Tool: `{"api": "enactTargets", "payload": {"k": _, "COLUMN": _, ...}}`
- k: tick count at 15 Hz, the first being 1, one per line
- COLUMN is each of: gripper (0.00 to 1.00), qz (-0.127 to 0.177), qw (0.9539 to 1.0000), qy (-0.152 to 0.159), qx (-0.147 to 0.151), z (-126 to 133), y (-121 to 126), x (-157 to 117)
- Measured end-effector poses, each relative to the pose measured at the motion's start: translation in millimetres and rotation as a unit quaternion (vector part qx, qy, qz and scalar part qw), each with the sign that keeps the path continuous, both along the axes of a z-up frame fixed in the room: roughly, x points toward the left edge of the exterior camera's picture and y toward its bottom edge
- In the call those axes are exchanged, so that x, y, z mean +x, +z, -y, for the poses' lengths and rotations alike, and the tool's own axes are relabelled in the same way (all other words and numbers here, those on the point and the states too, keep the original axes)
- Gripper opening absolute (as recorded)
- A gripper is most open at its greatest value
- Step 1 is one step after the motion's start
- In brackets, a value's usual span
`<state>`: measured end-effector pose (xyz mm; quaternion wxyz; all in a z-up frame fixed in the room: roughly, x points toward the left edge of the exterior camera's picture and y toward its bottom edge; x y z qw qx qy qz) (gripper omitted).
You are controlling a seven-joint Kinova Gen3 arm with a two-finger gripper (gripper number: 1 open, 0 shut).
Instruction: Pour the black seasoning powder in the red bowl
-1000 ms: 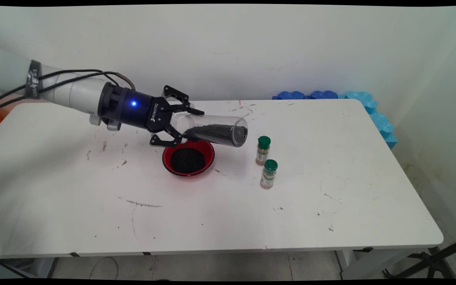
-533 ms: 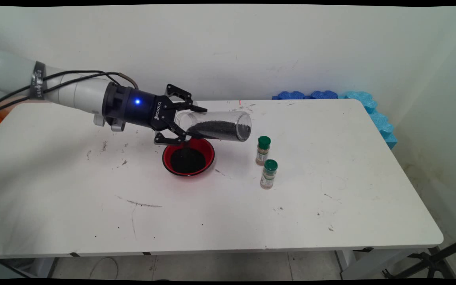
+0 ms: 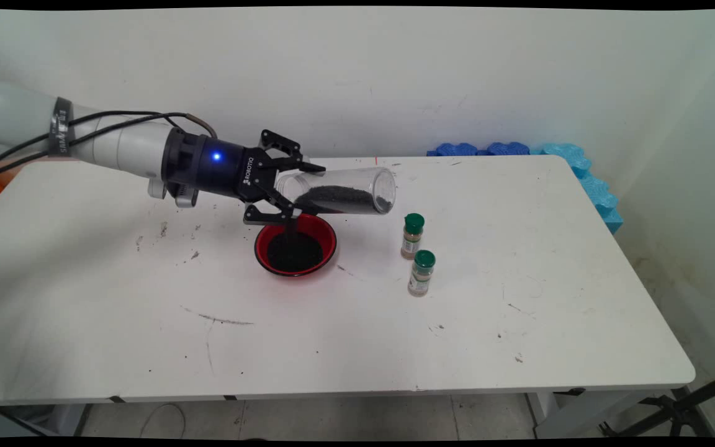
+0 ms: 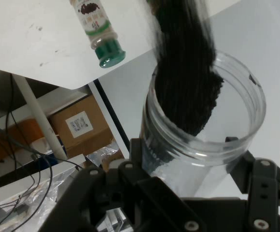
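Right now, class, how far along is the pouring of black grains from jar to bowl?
Done: the red bowl already holds a dark pile. In hand: the tool grips the tilted clear jar over it, with a thin stream falling. Left: plenty of black grains remain inside the jar.

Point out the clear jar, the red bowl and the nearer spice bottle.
clear jar [image 3: 339, 191], main view, middle of its side wall
red bowl [image 3: 329, 234], main view, right rim
nearer spice bottle [image 3: 421, 274], main view, its body

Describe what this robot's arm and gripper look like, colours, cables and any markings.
White tubular arm with a dark lettered band and black cables strung along it. A black wrist section carries a lit blue light. The gripper is a black two-finger linkage type, lettered ROBOTIQ in white.
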<state>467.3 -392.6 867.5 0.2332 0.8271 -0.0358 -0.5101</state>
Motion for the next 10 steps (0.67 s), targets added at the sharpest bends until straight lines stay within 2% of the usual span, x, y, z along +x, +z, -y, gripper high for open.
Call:
{"api": "enactTargets", "payload": {"k": 6, "gripper": 0.0, "qz": -0.004, "qw": 1.0, "qy": 0.003, "qx": 0.002, "z": -0.9, "y": 0.4, "x": 2.1}}
{"api": "enactTargets", "payload": {"k": 10, "gripper": 0.0, "qz": 0.005, "qw": 0.9999, "qy": -0.004, "qx": -0.01, "z": -0.5, "y": 0.2, "x": 3.7}}
